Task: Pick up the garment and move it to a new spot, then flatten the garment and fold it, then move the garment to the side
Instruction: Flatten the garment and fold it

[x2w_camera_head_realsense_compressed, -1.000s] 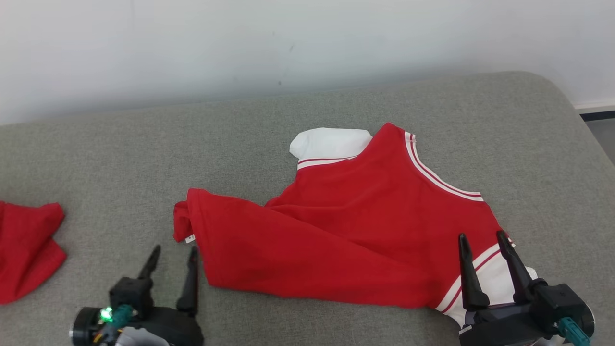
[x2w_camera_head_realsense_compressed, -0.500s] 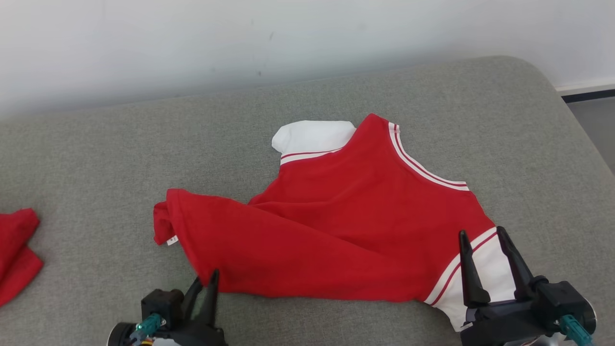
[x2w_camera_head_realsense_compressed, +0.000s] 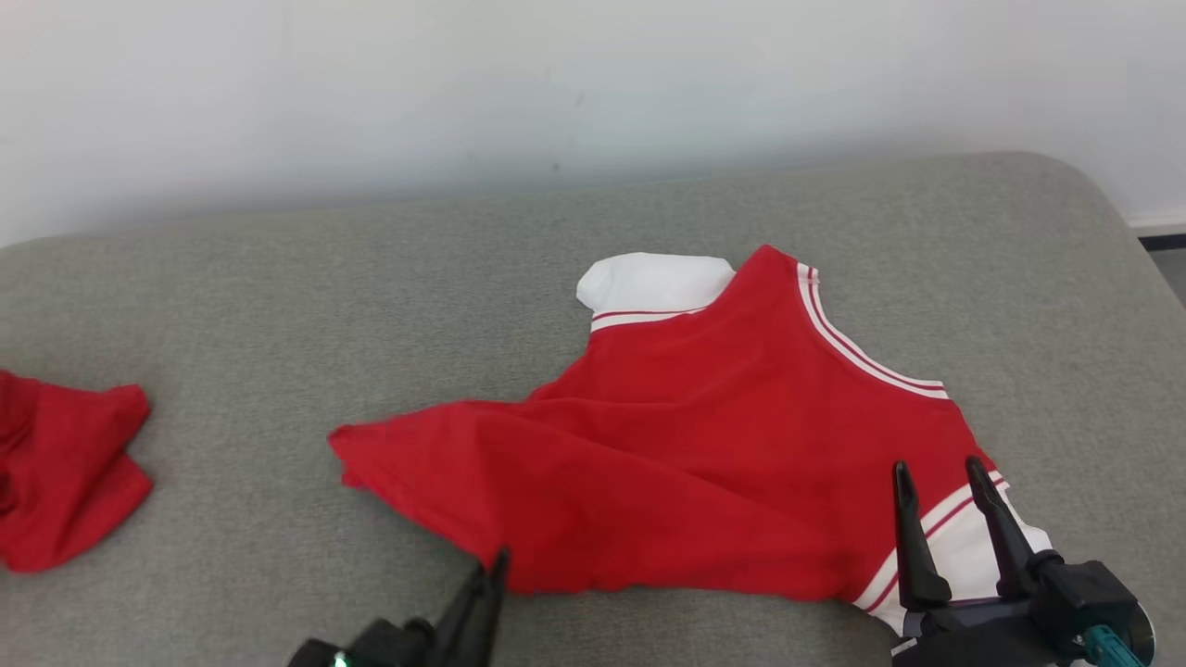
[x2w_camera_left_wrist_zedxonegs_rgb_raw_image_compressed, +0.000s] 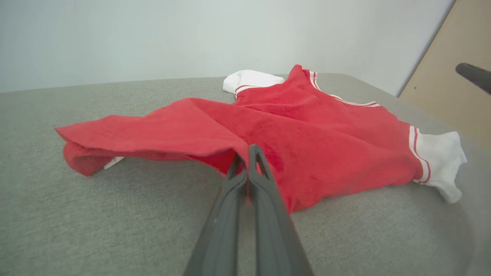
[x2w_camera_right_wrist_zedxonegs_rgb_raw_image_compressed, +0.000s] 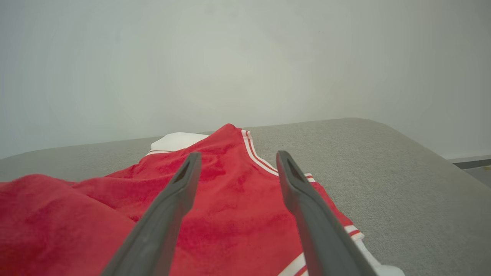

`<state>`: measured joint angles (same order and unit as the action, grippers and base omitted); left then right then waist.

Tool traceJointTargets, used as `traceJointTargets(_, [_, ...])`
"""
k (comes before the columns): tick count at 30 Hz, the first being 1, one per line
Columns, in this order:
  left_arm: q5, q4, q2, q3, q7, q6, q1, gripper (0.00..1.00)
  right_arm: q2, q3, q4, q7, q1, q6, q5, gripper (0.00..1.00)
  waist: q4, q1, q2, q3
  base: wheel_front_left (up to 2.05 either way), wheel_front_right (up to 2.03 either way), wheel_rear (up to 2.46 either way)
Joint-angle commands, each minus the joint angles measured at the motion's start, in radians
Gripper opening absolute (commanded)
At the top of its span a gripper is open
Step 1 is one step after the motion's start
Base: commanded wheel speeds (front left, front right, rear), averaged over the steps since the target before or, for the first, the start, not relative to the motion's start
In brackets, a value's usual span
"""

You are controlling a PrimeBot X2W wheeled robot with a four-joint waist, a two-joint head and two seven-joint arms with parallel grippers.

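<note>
While the red garment point(x2w_camera_head_realsense_compressed: 704, 445) lay spread near the middle of the grey cushion point(x2w_camera_head_realsense_compressed: 278, 306), its near hem stood slightly raised where the left gripper point(x2w_camera_left_wrist_zedxonegs_rgb_raw_image_compressed: 245, 153) was clenched on it, fingers pressed together with red fabric pinched at their tips. The right gripper point(x2w_camera_head_realsense_compressed: 935, 465) hung with fingers spread apart above the white sleeve point(x2w_camera_head_realsense_compressed: 964, 556), grasping nothing. Another red cloth point(x2w_camera_head_realsense_compressed: 65, 482) lay well apart at the cushion's left

A grey fabric surface point(x2w_camera_head_realsense_compressed: 278, 306) with a rounded far-right corner meets a plain white wall point(x2w_camera_head_realsense_compressed: 463, 93). A crumpled red cloth point(x2w_camera_head_realsense_compressed: 65, 472) lies at its left edge. A dark strip point(x2w_camera_head_realsense_compressed: 1166, 241) runs along the wall's foot; a tan panel point(x2w_camera_left_wrist_zedxonegs_rgb_raw_image_compressed: 441, 96) stands beyond.
</note>
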<state>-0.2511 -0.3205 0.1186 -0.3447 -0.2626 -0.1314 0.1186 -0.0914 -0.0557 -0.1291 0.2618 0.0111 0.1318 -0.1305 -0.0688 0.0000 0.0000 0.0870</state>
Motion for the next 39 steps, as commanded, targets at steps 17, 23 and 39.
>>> traceJointTargets(17, [0.017,0.190,0.062,-0.075,0.075,0.004,0.019,0.00,0.007,0.020,-0.014,0.003,0.027,-0.002,0.001,1.00,-0.035,0.0000,0.0000,0.005,0.00,0.00,0.00])
traceJointTargets(23, [-0.004,0.087,0.105,-0.066,0.073,0.002,0.188,0.00,0.014,0.027,-0.033,0.002,0.064,-0.002,-0.004,1.00,-0.112,0.0000,0.0000,0.041,0.00,0.00,0.00])
traceJointTargets(39, [-0.143,-0.310,0.215,-0.174,0.037,0.002,0.585,0.00,0.038,0.021,-0.067,0.002,0.133,-0.002,-0.015,1.00,-0.250,0.0000,0.0000,0.156,0.00,0.00,0.00])
